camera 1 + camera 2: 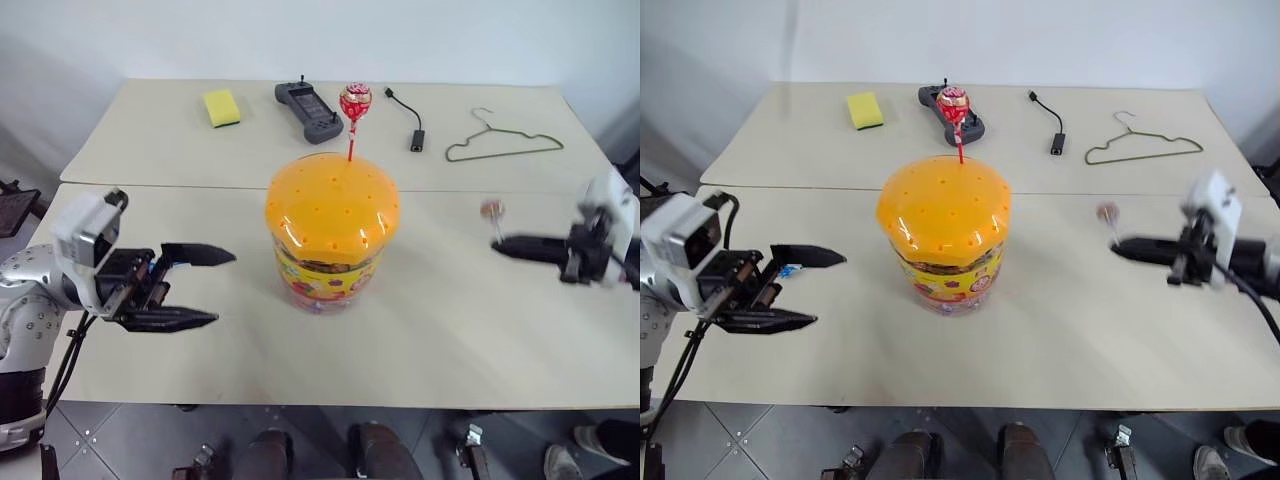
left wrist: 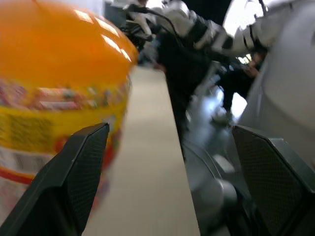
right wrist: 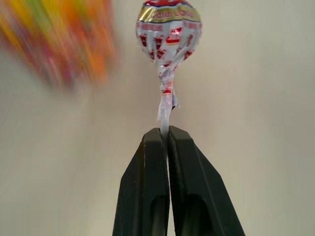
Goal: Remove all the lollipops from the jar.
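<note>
Two beige tables (image 1: 480,350) are set edge to edge before a plain white wall (image 1: 320,35). Grey tiled floor (image 1: 130,440) is seen below the near edge.

The head views are evenly and brightly lit, with soft diffuse light and only faint shadows on the pale table (image 1: 450,330). The jar (image 1: 331,235) at frame centre carries small white glare spots along the lower rim of its orange lid, and the red lollipop (image 1: 354,101) above it shines. At the right edge of the frame the right gripper (image 1: 503,243) and the lollipop (image 1: 492,210) it holds are smeared by motion. In the left wrist view the jar (image 2: 54,88) in the upper left is blurred, with bright streaks of glare on the lid, and the upper right is blown out white. In the right wrist view the held lollipop is sharp; the jar (image 3: 59,39) in the upper left is a colourful blur.
</note>
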You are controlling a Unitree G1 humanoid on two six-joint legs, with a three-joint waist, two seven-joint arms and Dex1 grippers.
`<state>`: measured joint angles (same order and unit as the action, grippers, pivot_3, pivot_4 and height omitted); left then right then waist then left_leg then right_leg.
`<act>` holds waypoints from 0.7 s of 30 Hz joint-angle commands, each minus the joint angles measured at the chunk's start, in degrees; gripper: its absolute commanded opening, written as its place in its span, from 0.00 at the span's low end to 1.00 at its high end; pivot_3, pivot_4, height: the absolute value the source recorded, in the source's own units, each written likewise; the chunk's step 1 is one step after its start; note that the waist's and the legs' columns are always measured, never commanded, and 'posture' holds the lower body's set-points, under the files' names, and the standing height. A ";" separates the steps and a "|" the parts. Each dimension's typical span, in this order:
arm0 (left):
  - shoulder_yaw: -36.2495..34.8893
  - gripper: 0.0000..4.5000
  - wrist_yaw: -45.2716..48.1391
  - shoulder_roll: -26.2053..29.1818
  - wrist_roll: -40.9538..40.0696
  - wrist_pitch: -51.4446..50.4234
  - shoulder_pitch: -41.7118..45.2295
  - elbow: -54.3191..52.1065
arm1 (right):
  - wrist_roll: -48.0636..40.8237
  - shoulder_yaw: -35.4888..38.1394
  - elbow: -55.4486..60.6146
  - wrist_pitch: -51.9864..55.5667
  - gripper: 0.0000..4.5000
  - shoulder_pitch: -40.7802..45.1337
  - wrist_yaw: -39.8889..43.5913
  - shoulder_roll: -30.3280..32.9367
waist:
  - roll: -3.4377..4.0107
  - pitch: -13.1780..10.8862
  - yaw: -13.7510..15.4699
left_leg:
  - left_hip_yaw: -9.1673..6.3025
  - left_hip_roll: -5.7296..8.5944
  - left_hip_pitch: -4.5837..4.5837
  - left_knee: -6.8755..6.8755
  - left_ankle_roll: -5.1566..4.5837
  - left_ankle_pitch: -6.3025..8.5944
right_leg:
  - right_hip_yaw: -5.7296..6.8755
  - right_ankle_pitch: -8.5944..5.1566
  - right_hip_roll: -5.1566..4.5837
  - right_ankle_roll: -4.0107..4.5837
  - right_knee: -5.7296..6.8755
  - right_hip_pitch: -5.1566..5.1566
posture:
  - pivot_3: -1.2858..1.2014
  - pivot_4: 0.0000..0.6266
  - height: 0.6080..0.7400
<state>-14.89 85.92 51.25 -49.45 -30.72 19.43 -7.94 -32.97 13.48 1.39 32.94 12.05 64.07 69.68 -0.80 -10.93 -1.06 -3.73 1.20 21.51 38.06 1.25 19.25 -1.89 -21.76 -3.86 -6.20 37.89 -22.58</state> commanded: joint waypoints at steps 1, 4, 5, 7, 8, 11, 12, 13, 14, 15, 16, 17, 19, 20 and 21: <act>-1.24 0.95 0.75 0.14 1.32 2.76 -0.31 0.16 | 11.17 0.23 -5.30 -10.78 0.02 -2.29 -2.42 2.21 | 0.00 0.00 -0.49 | 0.01 0.00 -0.01 0.06 -0.01 0.00 | -0.01 0.00 0.00 0.00 0.02 0.02 | 0.52 0.24 1.00; -1.41 0.95 -0.37 -1.64 1.90 5.01 -0.16 0.63 | 18.04 -3.21 -11.49 -14.57 0.02 -4.51 -3.12 2.46 | 0.00 0.00 -0.59 | 0.08 0.00 -0.10 0.12 -0.06 -0.10 | -0.08 0.01 -0.01 -0.01 0.05 0.09 | 0.52 0.24 1.00; -1.47 0.95 -0.68 -2.20 1.74 5.32 -0.31 0.34 | 18.48 -3.43 -13.13 -15.52 0.02 -4.62 -2.71 1.67 | 0.00 -0.01 -0.58 | 0.10 -0.01 -0.20 0.13 -0.06 -0.11 | -0.09 0.01 0.00 0.00 0.07 0.17 | 0.52 0.24 1.00; -2.13 0.95 -2.00 -3.39 0.73 5.12 -0.44 -0.23 | 19.25 -3.93 -15.14 -17.42 0.11 -5.22 -0.97 1.31 | 0.03 -0.01 -0.57 | 0.14 0.01 -0.21 0.13 -0.07 -0.17 | -0.16 0.02 -0.01 0.02 0.10 0.15 | 0.52 0.24 1.00; -2.33 0.95 -2.34 -3.69 0.48 5.03 -0.47 -0.40 | 19.35 -4.03 -15.64 -17.72 0.14 -5.37 -0.11 1.29 | 0.07 -0.03 -0.58 | 0.15 0.01 -0.22 0.13 -0.06 -0.18 | -0.17 0.02 -0.01 0.01 0.13 0.15 | 0.52 0.24 1.00; -3.39 0.95 -4.12 -4.42 -0.60 4.28 -1.26 -1.36 | 18.79 -3.25 -17.06 -19.77 0.36 -5.34 1.79 0.27 | 0.09 -0.04 -0.68 | 0.17 -0.01 -0.21 0.11 -0.05 -0.17 | -0.17 0.04 0.00 -0.02 0.20 0.10 | 0.52 0.24 1.00; -3.92 0.95 -4.72 -4.55 -1.15 3.84 -1.85 -1.90 | 18.12 -2.68 -17.31 -20.20 0.43 -5.31 2.49 -0.14 | 0.09 -0.04 -0.67 | 0.17 -0.02 -0.22 0.09 -0.04 -0.17 | -0.16 0.04 0.00 -0.02 0.19 0.09 | 0.52 0.24 1.00; -5.00 0.95 -5.88 -4.81 -2.37 2.93 -2.54 -2.43 | 16.24 -1.36 -16.97 -20.31 0.50 -4.81 3.63 -0.88 | 0.09 -0.04 -0.65 | 0.16 -0.03 -0.22 0.09 -0.04 -0.16 | -0.15 0.04 0.00 -0.03 0.20 0.09 | 0.52 0.24 1.00; -5.77 0.95 -6.72 -4.98 -3.27 2.26 -3.03 -2.81 | 14.96 -0.35 -16.69 -20.35 0.56 -4.43 4.50 -1.47 | 0.09 -0.04 -0.65 | 0.16 -0.03 -0.22 0.09 -0.03 -0.16 | -0.15 0.05 0.00 -0.03 0.19 0.09 | 0.52 0.24 1.00; -7.39 0.95 -8.09 -5.14 -5.30 0.69 -3.76 -3.17 | 12.08 1.30 -15.30 -20.52 0.64 -3.61 6.62 -2.46 | 0.09 -0.05 -0.59 | 0.16 -0.03 -0.22 0.09 -0.03 -0.15 | -0.15 0.06 0.00 -0.05 0.19 0.09 | 0.52 0.24 1.00; -9.13 0.95 -9.78 -5.40 -7.51 -0.96 -4.32 -3.28 | 9.08 2.80 -13.92 -20.61 0.70 -2.67 8.75 -3.60 | 0.10 -0.05 -0.64 | 0.16 -0.03 -0.21 0.12 -0.02 -0.15 | -0.14 0.06 0.00 -0.05 0.19 0.09 | 0.52 0.24 1.00; -10.34 0.95 -10.97 -5.52 -9.08 -2.14 -4.74 -3.43 | 7.23 3.81 -12.96 -20.61 0.78 -2.13 10.23 -4.38 | 0.10 -0.05 -0.69 | 0.16 -0.04 -0.21 0.12 -0.02 -0.15 | -0.15 0.06 0.00 -0.05 0.18 0.09 | 0.52 0.24 1.00; -14.01 0.95 -14.07 -6.08 -12.22 -4.03 -5.78 -2.35 | 0.09 5.75 -8.90 -17.18 0.85 2.75 11.54 -7.27 | 0.11 -0.05 -0.73 | 0.15 -0.04 -0.22 0.17 -0.02 -0.15 | -0.14 0.06 -0.01 -0.06 0.21 0.11 | 0.52 0.24 1.00; -15.37 0.95 -15.38 -6.41 -13.29 -4.55 -6.07 -1.85 | -2.60 6.24 -7.20 -15.11 0.85 4.90 11.55 -8.32 | 0.14 -0.07 -0.84 | 0.15 -0.06 -0.23 0.19 -0.02 -0.15 | -0.14 0.06 -0.01 -0.05 0.21 0.12 | 0.52 0.24 1.00; -17.12 0.95 -16.92 -6.85 -14.93 -5.43 -6.47 -1.07 | -6.11 6.20 -4.59 -11.99 0.85 8.03 10.72 -9.90 | 0.15 -0.08 -0.80 | 0.15 -0.06 -0.25 0.21 0.00 -0.16 | -0.15 0.08 -0.01 -0.03 0.21 0.13 | 0.52 0.24 1.00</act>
<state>-28.44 71.10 44.82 -61.09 -35.17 13.36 -9.17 -33.41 16.99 -7.50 17.91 17.73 74.67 60.14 -0.65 -11.00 -1.86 -3.59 1.14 21.25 38.27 1.27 19.07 -2.01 -21.67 -3.87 -6.22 38.11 -22.45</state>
